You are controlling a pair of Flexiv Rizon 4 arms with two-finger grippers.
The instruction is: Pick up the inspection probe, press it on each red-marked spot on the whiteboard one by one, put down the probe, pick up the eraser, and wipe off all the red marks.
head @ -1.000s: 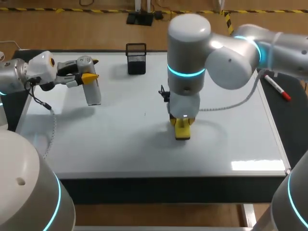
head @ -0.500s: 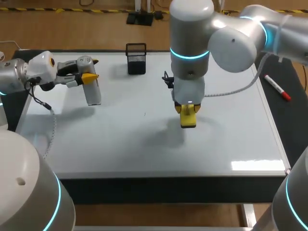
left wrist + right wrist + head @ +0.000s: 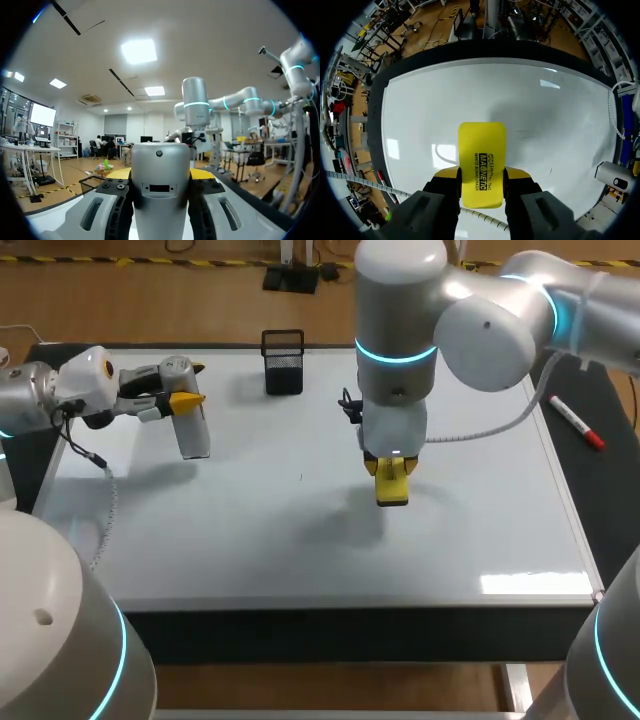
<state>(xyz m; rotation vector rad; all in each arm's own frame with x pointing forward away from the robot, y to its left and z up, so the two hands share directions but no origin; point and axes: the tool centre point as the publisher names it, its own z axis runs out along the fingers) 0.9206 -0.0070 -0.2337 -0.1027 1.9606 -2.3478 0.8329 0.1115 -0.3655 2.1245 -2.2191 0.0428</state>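
**Desk:** What has just changed?

**Photographer:** The right gripper, its fingers clamped on either side of the yellow eraser, has mostly lifted, rising a little way above the whiteboard. That was within the last second. For the last half second it has barely moved, and it hangs nearer the camera than the cup and off to the cup's right. The eraser is clear of the whiteboard.

**Desk:** And for the job?

**Photographer:** It reads as a finished wiping stroke. I see no red marks anywhere on the white surface, so the wiping looks near its end. The only thing showing is a small dark fleck just in front of the cup.

**Desk:** The probe?

**Photographer:** Not set down. The left gripper is closed on the probe, holding it out to the cup's left, tip angled down towards the board, unmoved over that second.

**Desk:** Anything in the way?

**Photographer:** A red marker lies far to the cup's right, off the white surface. The bulk of the right arm hides the patch of board just right of the cup, so marks could remain there unseen.
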